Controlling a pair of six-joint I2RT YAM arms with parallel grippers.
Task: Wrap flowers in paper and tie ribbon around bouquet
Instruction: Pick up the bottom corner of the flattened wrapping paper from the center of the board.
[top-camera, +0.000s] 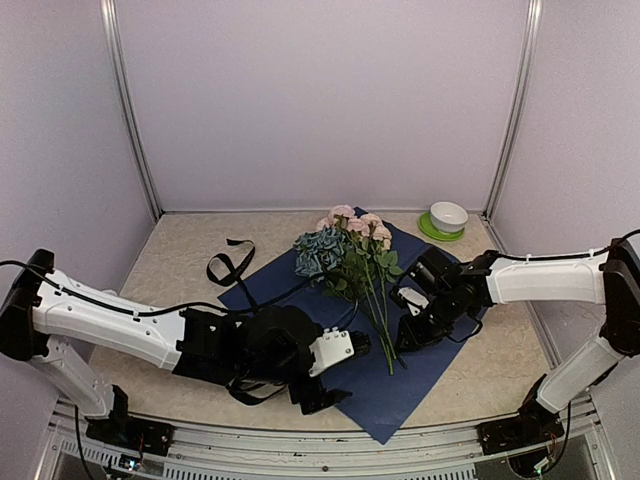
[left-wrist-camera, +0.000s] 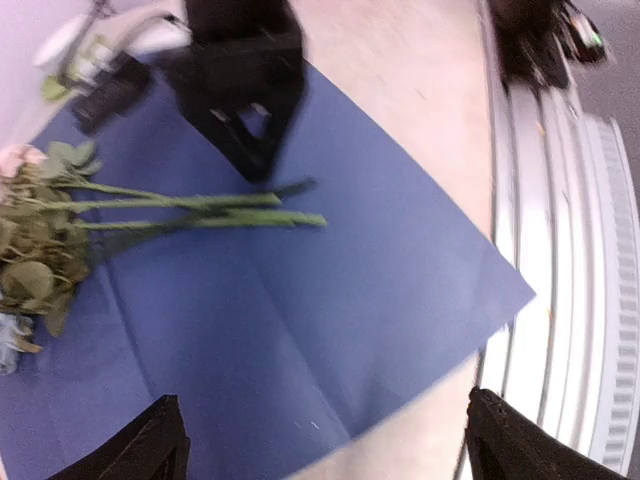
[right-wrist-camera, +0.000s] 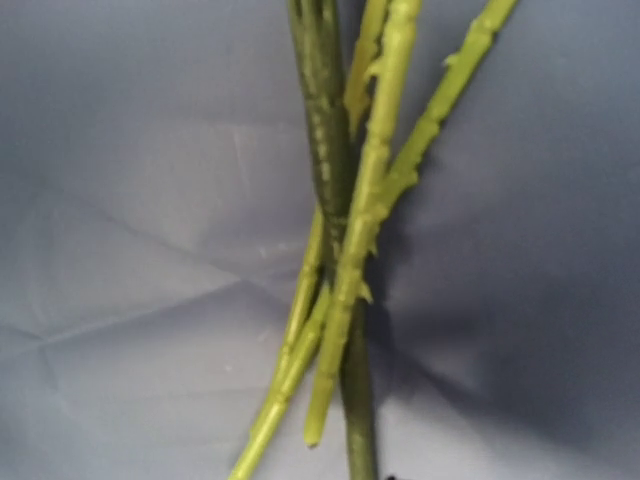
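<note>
Our left hand (left-wrist-camera: 335, 440) stands wide open with nothing between its fingers (left-wrist-camera: 155, 445), which show at the two bottom corners of the left wrist view. It is over the near part of the paper (top-camera: 400, 390), just left of the stem ends. Our right hand (top-camera: 410, 330) is low over the paper on the other side of the stems, right beside them. It is a little way open, but we cannot tell whether it grips a stem, because its wrist view is filled by green stems seen very close against blue paper.

The paper lies spread on the surface (top-camera: 180, 250), dark blue side up, with creases showing. The flowers (top-camera: 355, 250) lie loose on it, the pink roses and a blue-grey cluster at the far end and the thin stems pointing toward the arms. The ribbon (top-camera: 232, 262), black and looped, rests on the surface just beside the paper's far left edge. A white bowl (top-camera: 448, 215) sits on a green plate (top-camera: 437, 232) at the far right.
</note>
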